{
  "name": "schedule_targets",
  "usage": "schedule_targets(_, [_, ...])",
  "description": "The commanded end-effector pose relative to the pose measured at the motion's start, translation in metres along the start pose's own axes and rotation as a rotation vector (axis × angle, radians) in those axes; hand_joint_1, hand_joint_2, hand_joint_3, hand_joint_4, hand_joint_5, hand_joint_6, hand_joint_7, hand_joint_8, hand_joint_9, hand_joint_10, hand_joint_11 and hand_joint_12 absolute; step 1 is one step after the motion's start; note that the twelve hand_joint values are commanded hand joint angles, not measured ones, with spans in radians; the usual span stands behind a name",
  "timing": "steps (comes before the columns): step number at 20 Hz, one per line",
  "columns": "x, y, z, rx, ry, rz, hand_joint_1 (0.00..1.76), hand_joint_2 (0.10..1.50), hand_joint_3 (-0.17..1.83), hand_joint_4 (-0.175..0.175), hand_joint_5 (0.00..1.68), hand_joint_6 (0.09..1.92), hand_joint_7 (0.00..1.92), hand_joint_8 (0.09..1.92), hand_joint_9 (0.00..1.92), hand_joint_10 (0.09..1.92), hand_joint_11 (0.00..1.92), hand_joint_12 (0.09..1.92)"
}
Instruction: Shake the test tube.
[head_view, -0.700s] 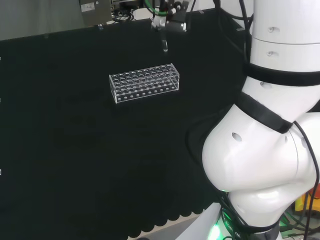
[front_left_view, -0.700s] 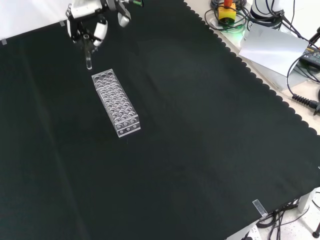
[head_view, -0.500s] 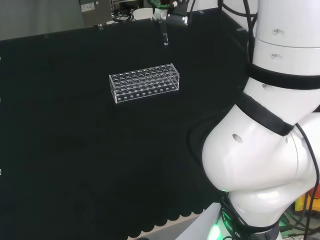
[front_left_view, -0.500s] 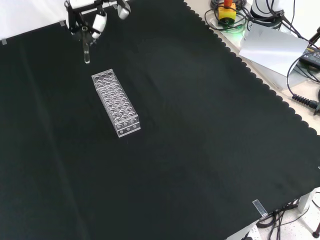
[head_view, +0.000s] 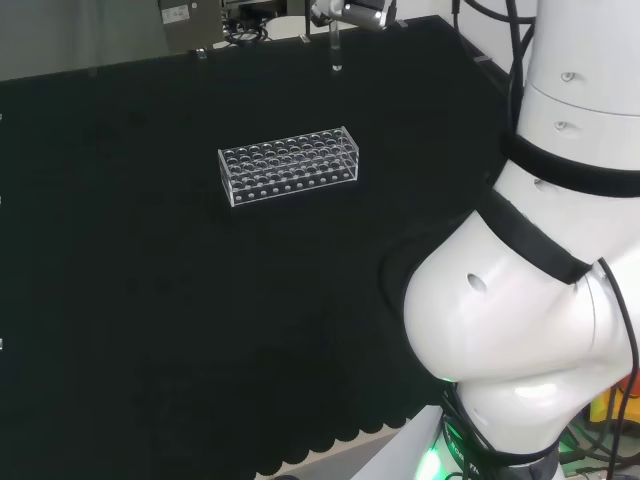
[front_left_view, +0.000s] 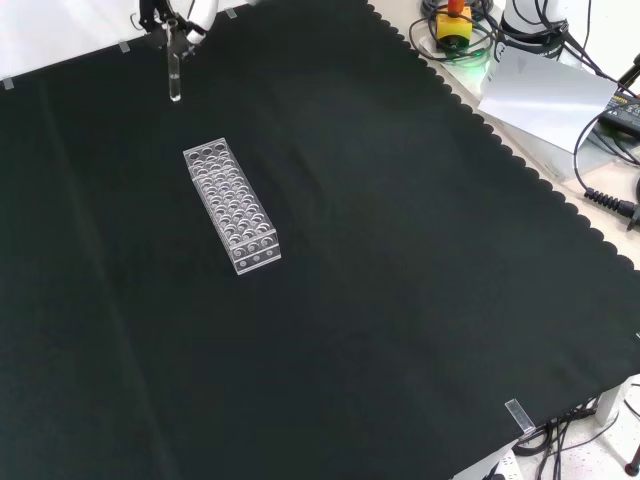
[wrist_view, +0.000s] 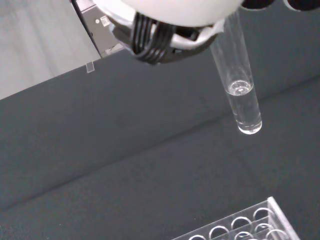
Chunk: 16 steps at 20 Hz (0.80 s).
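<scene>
Hand (front_left_view: 185, 12) pinches the test tube (front_left_view: 175, 75) upright, in the air at 11 o'clock of the rack (front_left_view: 231, 206) in front view. A little clear liquid sits at its bottom. Looks like the shake step; next needs short wrist swings clear of the rack.

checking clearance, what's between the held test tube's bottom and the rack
Nothing: in the front view only bare black cloth shows between the test tube and the rack.

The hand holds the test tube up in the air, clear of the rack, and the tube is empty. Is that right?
Not quite. The hand does hold the test tube clear of the rack, but the tube is not empty: the wrist view shows a little clear liquid at its bottom.
</scene>
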<state>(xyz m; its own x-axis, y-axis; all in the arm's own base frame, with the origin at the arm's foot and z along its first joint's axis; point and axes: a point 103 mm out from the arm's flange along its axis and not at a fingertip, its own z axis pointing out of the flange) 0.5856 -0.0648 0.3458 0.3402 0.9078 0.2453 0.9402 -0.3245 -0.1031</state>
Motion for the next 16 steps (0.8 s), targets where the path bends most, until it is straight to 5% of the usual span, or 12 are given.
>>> schedule_targets(1, [-0.047, -0.002, -0.021, -0.027, -0.034, 0.078, 1.22, 0.71, 0.54, -0.175, 1.32, 0.53, 1.74, 0.36, 1.64, 0.35, 1.3, 0.84])
schedule_targets(16, [-0.216, -0.039, -0.092, -0.123, -0.141, 0.41, 1.22, 0.7, 0.55, -0.175, 1.32, 0.54, 1.74, 0.35, 1.64, 0.35, 1.3, 0.84])
